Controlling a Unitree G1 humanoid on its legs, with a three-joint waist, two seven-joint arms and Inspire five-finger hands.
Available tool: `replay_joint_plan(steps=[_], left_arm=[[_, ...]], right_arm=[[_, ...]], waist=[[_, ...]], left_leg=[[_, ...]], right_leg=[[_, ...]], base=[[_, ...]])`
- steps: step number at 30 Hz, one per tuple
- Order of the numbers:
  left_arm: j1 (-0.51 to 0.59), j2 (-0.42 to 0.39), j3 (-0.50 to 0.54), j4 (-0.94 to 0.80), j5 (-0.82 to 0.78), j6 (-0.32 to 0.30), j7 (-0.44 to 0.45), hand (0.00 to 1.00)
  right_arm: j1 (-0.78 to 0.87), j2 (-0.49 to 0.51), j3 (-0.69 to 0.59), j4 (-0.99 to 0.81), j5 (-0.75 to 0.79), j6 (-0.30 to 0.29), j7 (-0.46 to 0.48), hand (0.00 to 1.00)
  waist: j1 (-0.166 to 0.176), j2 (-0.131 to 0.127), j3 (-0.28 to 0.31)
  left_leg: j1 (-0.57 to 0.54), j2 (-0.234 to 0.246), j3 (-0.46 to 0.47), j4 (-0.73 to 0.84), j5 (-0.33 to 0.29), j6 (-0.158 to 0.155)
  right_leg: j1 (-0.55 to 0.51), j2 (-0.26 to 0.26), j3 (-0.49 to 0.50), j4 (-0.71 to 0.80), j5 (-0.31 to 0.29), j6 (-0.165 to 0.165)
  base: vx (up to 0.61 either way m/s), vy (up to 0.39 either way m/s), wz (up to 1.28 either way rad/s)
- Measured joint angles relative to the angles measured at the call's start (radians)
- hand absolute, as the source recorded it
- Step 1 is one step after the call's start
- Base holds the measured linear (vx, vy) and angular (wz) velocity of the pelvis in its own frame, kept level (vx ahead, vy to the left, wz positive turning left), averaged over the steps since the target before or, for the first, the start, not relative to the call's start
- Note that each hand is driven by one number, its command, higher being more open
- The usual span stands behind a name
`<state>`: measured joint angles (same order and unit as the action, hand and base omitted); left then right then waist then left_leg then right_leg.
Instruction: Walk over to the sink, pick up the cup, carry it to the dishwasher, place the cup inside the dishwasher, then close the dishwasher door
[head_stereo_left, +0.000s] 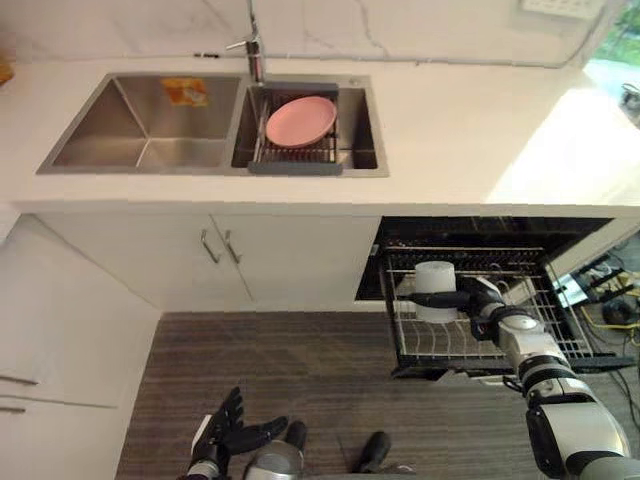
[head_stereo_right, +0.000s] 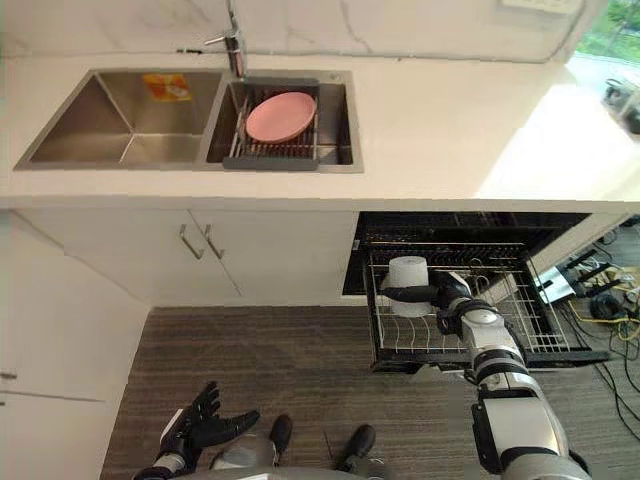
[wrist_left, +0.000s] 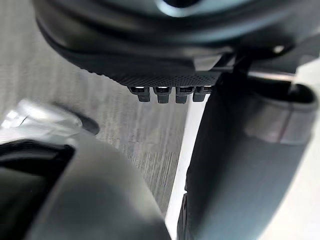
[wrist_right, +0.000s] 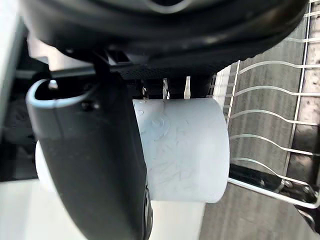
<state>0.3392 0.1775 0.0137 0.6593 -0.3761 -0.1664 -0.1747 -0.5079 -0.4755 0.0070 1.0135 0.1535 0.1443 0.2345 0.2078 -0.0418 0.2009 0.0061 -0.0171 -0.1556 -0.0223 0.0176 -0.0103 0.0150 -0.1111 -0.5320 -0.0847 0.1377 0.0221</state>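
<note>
A white cup (head_stereo_left: 434, 280) is held upright above the left part of the pulled-out wire rack (head_stereo_left: 545, 330) of the open dishwasher, under the counter at the right. My right hand (head_stereo_left: 485, 300) reaches in from the right and is shut on the cup, with the thumb (wrist_right: 95, 160) curled across the cup's side (wrist_right: 185, 145) and the fingers behind it. Whether the cup's base rests on the rack wires I cannot tell. My left hand (head_stereo_left: 225, 428) hangs low over the floor at the lower left, open, holding nothing.
A double steel sink (head_stereo_left: 140, 130) sits in the white counter at upper left, with a pink plate (head_stereo_left: 300, 120) on a drying rack in its right basin and a faucet (head_stereo_left: 255, 50) behind. White cabinet doors (head_stereo_left: 218, 246) are below. Cables (head_stereo_left: 610, 300) lie right of the dishwasher.
</note>
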Motion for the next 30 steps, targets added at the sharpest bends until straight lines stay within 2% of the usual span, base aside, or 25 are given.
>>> replay_joint_plan(steps=[6,8,11,13,16,19,21,23,30], left_arm=[[-0.016,-0.006,0.053,0.018,-0.064,0.029,-0.034,1.00],[-0.029,-0.008,0.061,0.018,-0.076,0.030,-0.034,1.00],[-0.044,-0.015,0.062,0.016,-0.076,0.030,-0.034,1.00],[-0.060,-0.016,0.068,0.015,-0.076,0.031,-0.033,1.00],[-0.087,-0.017,0.068,0.003,-0.089,0.032,-0.032,1.00],[-0.097,-0.018,0.068,-0.007,-0.098,0.032,-0.031,1.00],[-0.097,-0.021,0.067,-0.010,-0.101,0.032,-0.029,1.00],[-0.096,-0.027,0.066,-0.010,-0.116,0.032,-0.026,1.00],[-0.079,-0.041,0.052,-0.012,-0.116,0.033,-0.023,1.00]], right_arm=[[-0.004,0.046,-0.010,-0.005,0.000,0.028,-0.007,0.00],[-0.004,0.065,-0.039,-0.010,0.000,0.042,-0.009,0.00],[-0.005,0.076,-0.049,-0.022,0.000,0.070,-0.018,0.00],[-0.015,0.077,-0.060,-0.042,0.000,0.089,-0.026,0.00],[-0.033,0.071,-0.145,-0.050,0.000,0.106,-0.076,0.00],[-0.040,0.064,-0.178,-0.061,0.001,0.112,-0.121,0.00],[-0.055,0.064,-0.195,-0.085,0.003,0.113,-0.147,0.00],[-0.073,0.056,-0.200,-0.100,0.005,0.112,-0.166,0.00],[-0.064,0.023,-0.239,-0.113,0.002,0.113,-0.174,0.00]], waist=[[0.027,-0.031,0.032],[0.029,-0.031,0.042],[0.054,-0.031,0.049],[0.060,-0.033,0.057],[0.060,-0.030,0.062],[0.060,-0.027,0.064],[0.066,-0.024,0.068],[0.068,-0.016,0.073],[0.052,-0.001,0.082]], left_leg=[[-0.024,-0.001,-0.013,-0.007,-0.002,0.001],[-0.044,0.015,0.056,0.003,-0.003,0.001],[-0.066,0.020,0.062,0.017,-0.010,0.001],[-0.093,0.019,0.062,0.049,-0.019,0.001],[-0.122,0.009,0.095,0.096,-0.025,-0.001],[-0.125,0.009,0.126,0.112,-0.026,0.001],[-0.130,0.007,0.134,0.137,-0.045,0.018],[-0.138,0.006,0.138,0.164,-0.059,0.022],[-0.135,0.016,0.149,0.179,-0.079,0.020]], right_leg=[[0.002,-0.014,-0.041,0.000,-0.009,0.009],[0.000,-0.017,-0.064,0.001,-0.017,0.011],[-0.018,-0.029,-0.073,0.019,-0.026,0.019],[-0.029,-0.033,-0.077,0.030,-0.029,0.020],[-0.032,-0.050,-0.101,0.062,-0.046,0.025],[-0.032,-0.064,-0.107,0.100,-0.062,0.023],[-0.032,-0.073,-0.106,0.121,-0.082,0.034],[-0.032,-0.080,-0.103,0.135,-0.095,0.045],[-0.035,-0.087,-0.093,0.176,-0.126,0.046]], base=[[-0.01,0.026,0.23],[-0.02,0.030,0.33],[0.04,0.031,0.14],[0.09,0.034,0.09],[0.10,0.072,0.32],[0.04,0.086,0.30],[0.00,0.065,0.09],[-0.04,0.026,-0.03],[-0.03,-0.008,-0.04]])
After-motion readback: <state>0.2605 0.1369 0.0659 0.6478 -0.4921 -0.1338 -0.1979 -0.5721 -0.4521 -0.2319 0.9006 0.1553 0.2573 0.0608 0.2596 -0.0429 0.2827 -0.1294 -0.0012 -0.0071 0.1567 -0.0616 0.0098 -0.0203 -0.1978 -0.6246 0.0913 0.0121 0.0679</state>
